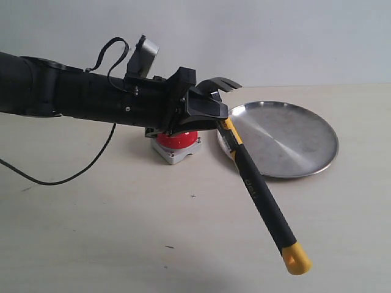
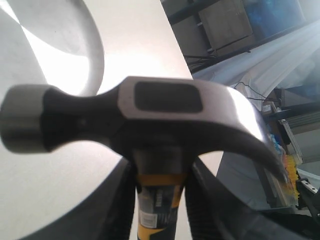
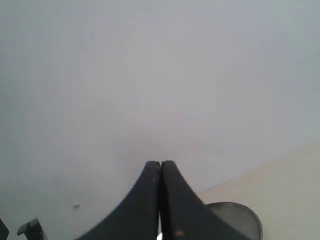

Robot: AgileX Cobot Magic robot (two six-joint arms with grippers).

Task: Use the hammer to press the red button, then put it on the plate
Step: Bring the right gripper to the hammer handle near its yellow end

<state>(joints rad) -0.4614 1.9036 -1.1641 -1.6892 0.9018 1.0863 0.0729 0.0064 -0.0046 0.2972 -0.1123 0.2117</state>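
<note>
Tabletop point(image 1: 122, 244) is carrying red button point(image 1: 178, 140), plate point(image 1: 305, 159) at three o'clock. Left end effector point(image 1: 211, 114) is pinching hammer point(image 1: 263, 201) above button; placing is pending.

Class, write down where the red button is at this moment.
In the exterior view, the red button sits on the table slightly left of centre, partly hidden beneath the left hand gripping the hammer, with the plate just to its right.

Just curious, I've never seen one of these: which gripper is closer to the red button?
Left. The left gripper, clamping the hammer, hangs close above the red button. The right gripper is outside the exterior view, facing the wall.
</note>
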